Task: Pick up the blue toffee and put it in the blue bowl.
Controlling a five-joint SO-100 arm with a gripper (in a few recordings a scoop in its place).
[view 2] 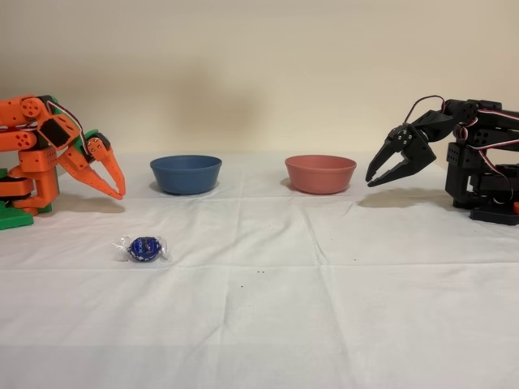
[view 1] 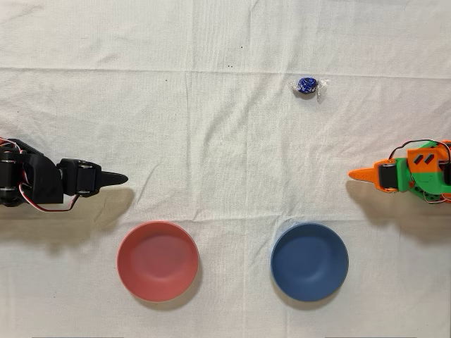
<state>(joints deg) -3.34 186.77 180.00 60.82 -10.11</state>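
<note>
The orange arm's jaws (view 2: 117, 193) hang folded close to its own base at the left edge of the fixed view, tips pointing down and just above the white cloth (view 2: 324, 308) that covers the desk. The two fingers taper together until their tips nearly meet, and nothing is held between them. In the overhead view the jaws (view 1: 356, 174) enter from the right edge as a single orange point aimed toward the middle of the desk.

The blue toffee (view 2: 143, 248) lies flat on the cloth, apart from the jaws: in the fixed view it sits nearer the camera than the tips and a little to their right. From overhead the blue toffee (view 1: 307, 86) is above and to the left of the jaws, its clear wrapper ends splayed to either side.

The blue bowl (view 2: 186, 174) stands upright and empty to the right of the jaws in the fixed view, a little farther back. From overhead the blue bowl (view 1: 309, 261) lies below and to the left of them. The pink-red bowl (view 1: 157, 260) sits beyond the blue one, well apart from the jaws. The black arm (view 1: 49, 182) stands idle at the opposite side.
</note>
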